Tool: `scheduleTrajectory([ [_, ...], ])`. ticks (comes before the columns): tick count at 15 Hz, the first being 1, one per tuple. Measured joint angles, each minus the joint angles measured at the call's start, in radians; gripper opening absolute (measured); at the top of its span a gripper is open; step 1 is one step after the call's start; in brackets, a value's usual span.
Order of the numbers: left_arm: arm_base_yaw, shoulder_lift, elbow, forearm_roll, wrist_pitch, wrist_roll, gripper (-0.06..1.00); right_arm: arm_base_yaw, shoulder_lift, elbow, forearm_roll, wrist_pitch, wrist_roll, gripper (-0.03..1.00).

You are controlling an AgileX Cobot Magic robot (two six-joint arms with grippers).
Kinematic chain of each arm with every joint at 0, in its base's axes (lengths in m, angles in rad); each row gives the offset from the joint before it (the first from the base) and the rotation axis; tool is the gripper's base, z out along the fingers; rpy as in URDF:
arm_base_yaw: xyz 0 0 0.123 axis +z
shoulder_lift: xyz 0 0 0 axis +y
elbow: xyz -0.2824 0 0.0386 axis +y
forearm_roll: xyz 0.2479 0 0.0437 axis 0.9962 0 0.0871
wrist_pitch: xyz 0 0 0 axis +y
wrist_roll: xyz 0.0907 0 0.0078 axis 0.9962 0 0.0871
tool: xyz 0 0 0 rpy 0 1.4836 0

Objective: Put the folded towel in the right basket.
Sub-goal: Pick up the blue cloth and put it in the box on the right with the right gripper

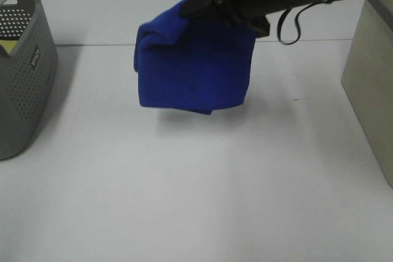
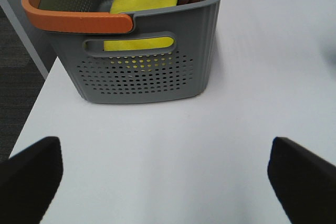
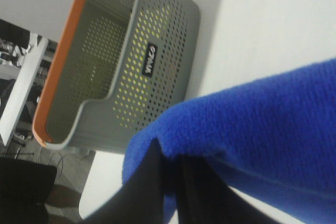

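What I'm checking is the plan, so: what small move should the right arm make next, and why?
Probably swing the blue towel rightward toward the right basket. The right claw is shut on the towel, hanging clear of the table near the middle, and only that basket's wall shows at the high view's right edge.

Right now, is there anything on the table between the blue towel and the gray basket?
Nothing. In the high camera view, only bare white table lies between the hanging blue towel and the gray basket.
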Motion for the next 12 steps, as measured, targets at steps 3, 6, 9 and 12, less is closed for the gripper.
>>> scheduleTrajectory([
  [3, 0.000, 0.000, 0.000, 0.000, 0.000, 0.000, 0.99, -0.142, -0.135, 0.000, -0.005, 0.008, 0.000, 0.05],
  [6, 0.000, 0.000, 0.000, 0.000, 0.000, 0.000, 0.99, -0.332, -0.223, 0.000, -0.007, 0.048, 0.000, 0.05],
  [9, 0.000, 0.000, 0.000, 0.000, 0.000, 0.000, 0.99, -0.542, -0.277, 0.000, -0.008, 0.112, 0.000, 0.05],
  [12, 0.000, 0.000, 0.000, 0.000, 0.000, 0.000, 0.99, -0.740, -0.292, 0.000, 0.055, 0.138, 0.000, 0.05],
])
